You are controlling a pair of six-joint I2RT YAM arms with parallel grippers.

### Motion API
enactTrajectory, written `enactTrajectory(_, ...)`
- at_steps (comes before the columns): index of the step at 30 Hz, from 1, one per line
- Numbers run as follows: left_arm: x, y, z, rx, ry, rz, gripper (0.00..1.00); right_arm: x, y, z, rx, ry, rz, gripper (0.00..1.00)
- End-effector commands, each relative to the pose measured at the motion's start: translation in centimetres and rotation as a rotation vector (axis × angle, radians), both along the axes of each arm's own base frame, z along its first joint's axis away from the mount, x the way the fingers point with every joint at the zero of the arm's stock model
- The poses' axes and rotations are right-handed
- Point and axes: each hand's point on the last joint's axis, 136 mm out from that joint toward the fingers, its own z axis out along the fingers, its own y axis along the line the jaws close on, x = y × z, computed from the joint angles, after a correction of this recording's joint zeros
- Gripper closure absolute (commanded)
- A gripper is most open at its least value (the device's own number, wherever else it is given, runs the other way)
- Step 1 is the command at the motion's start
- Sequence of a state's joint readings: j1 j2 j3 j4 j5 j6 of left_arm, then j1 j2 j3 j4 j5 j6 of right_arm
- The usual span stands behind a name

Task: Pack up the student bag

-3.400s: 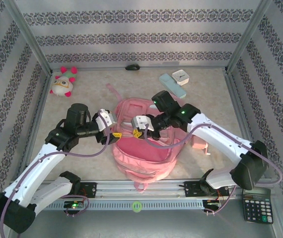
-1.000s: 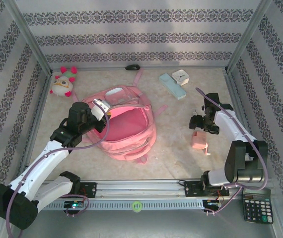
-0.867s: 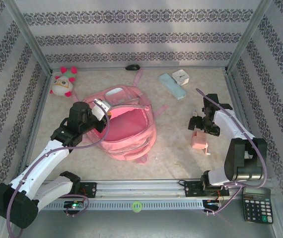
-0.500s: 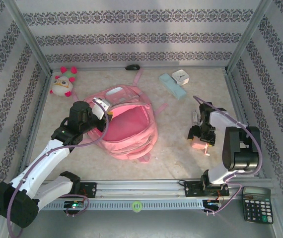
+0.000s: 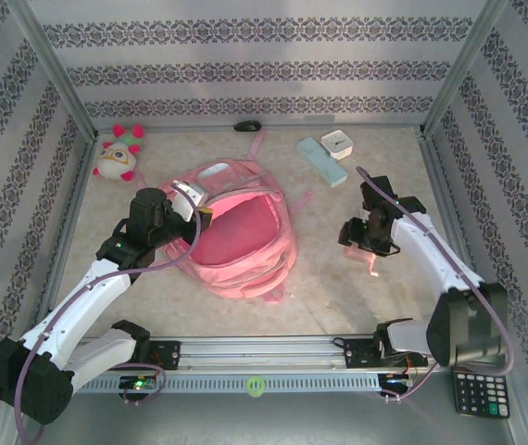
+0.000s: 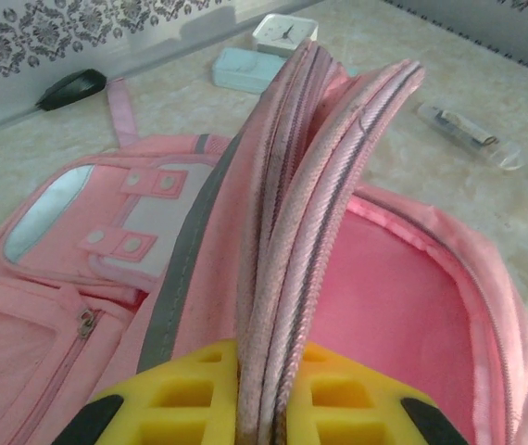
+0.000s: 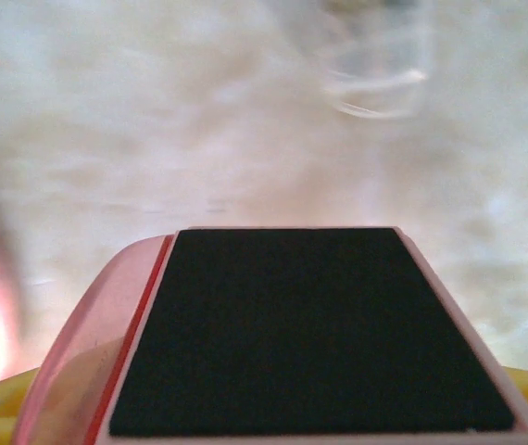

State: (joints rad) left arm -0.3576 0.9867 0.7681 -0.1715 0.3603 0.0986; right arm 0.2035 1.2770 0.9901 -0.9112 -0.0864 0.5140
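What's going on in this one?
Bag packing, partway through. The left hand is shut on the zippered rim of the student bag, holding its main compartment open. The right hand, off to the bag's right, grips a pink item with a black face. The visible part of the bag's interior looks empty. A plush toy, clock and calculator lie outside it.

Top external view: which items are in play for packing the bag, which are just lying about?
In play: large pink fabric backpack, left claw pinching its opening rim; small pink block with black face, in the right claw.
Lying about: white-and-pink plush toy, black mouse, pale blue flat case, white square clock, black calculator.
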Motion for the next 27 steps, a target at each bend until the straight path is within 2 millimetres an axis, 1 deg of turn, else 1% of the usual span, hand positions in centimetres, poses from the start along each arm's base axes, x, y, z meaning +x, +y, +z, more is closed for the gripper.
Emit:
enactTrajectory(1,0.1,-1.5,5.1,-0.166,-0.127,-0.059,1.0,-0.1,4.6,3.6,0.162,-0.066,-0.058,0.44)
enactTrajectory(4,-0.1,-2.1,6.0,-0.227,-0.129,-0.088,1.0,0.4,9.4,5.4,0.293,-0.129,-0.062,0.43)
enactTrajectory(7,-0.2,-2.5,6.6,-0.273,-0.133,-0.1,1.0,1.2,13.8,6.5,0.432,-0.166,-0.091,0.42)
enactTrajectory(9,-0.3,-2.6,6.8,-0.285,-0.137,-0.107,1.0,1.8,16.3,6.7,0.506,-0.176,-0.106,0.41)
enactTrajectory(14,-0.5,-3.0,7.6,-0.317,-0.153,-0.13,1.0,2.9,21.4,5.4,0.618,-0.116,-0.106,0.4)
enactTrajectory(17,-0.7,-3.3,7.7,-0.332,-0.144,-0.149,1.0,3.6,23.7,5.5,0.673,-0.107,-0.096,0.4)
enactTrajectory(20,-0.8,-3.4,7.6,-0.34,-0.139,-0.16,1.0,4.3,25.1,5.8,0.696,-0.108,-0.085,0.39)
enactTrajectory(22,-0.8,-3.5,7.3,-0.341,-0.133,-0.165,1.0,4.9,25.9,5.9,0.719,-0.11,-0.085,0.37)
enactTrajectory(24,-0.7,-3.6,7.3,-0.346,-0.132,-0.168,1.0,5.5,26.6,5.8,0.745,-0.104,-0.09,0.31)
enactTrajectory(27,-0.6,-3.7,7.6,-0.346,-0.137,-0.167,1.0,6.0,27.1,5.3,0.75,-0.101,-0.093,0.18)
